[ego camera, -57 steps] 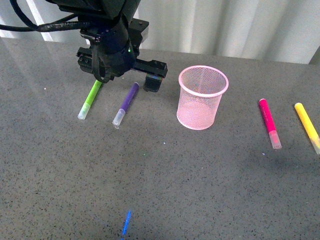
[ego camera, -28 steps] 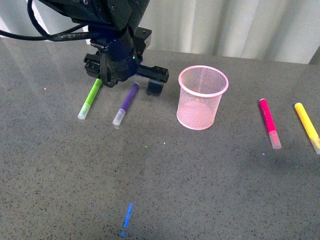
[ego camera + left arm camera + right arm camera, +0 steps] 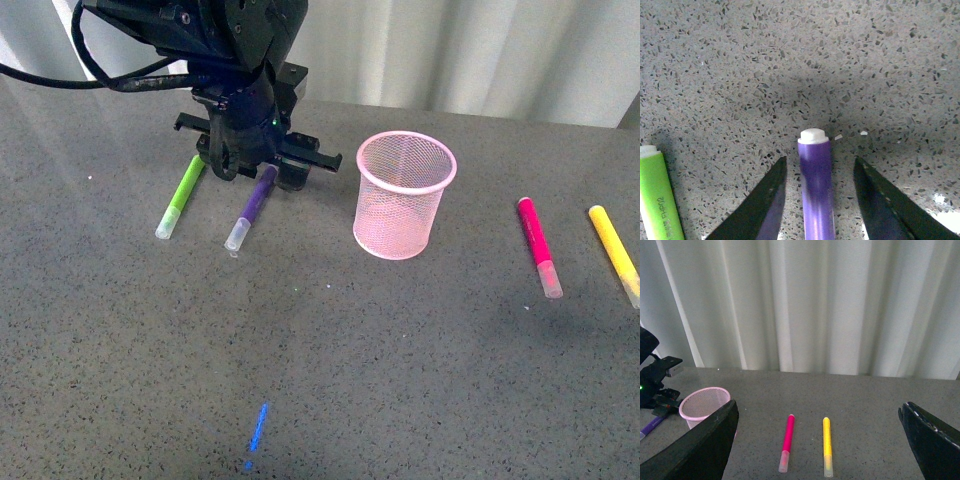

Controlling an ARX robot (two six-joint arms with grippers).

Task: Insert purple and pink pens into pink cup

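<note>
The purple pen (image 3: 250,208) lies flat on the grey table left of the pink cup (image 3: 403,195), its whitish cap pointing toward me. My left gripper (image 3: 262,170) is low over the pen's far end and closing. In the left wrist view the purple pen (image 3: 816,185) lies between the two fingers with gaps on both sides. The pink pen (image 3: 538,245) lies flat right of the cup and also shows in the right wrist view (image 3: 787,442). My right gripper (image 3: 817,440) is open, high above the table and holding nothing.
A lime-green marker (image 3: 180,196) lies just left of the purple pen, close to the left gripper, and shows at the left wrist view's edge (image 3: 660,197). A yellow marker (image 3: 614,252) lies right of the pink pen. Pale curtains (image 3: 805,305) hang behind the table.
The left gripper has shifted right and down from above the green marker, and its fingers now straddle the purple pen's far end. The pens and the cup have not moved.
</note>
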